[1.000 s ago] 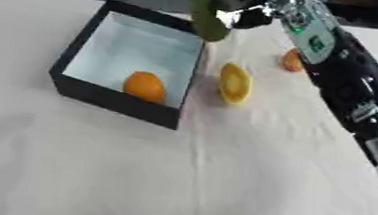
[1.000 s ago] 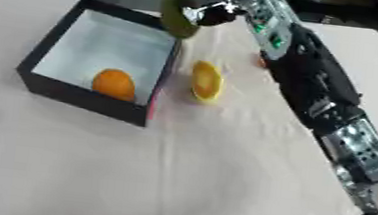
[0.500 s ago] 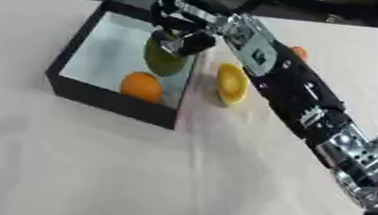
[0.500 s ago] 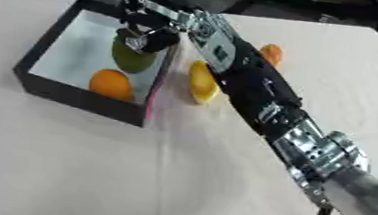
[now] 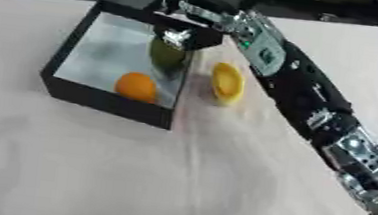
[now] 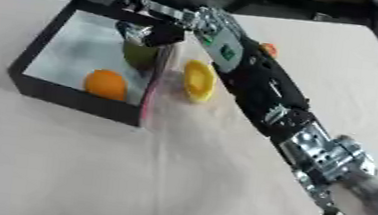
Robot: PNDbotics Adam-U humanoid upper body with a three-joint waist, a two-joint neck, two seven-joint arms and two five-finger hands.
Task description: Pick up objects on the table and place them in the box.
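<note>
Green fruit (image 5: 167, 57) sits inside the box (image 5: 67, 56), right hand (image 5: 184, 21) seemingly clasping it.

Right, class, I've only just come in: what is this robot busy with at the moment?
The robot's right hand reaches over the black box, fingers curled at a green fruit that sits low inside the box by its right wall. An orange already lies in the box. On the white table, a yellow object lies just outside the box, and a small orange thing shows beyond the arm. The left hand is out of view.
</note>
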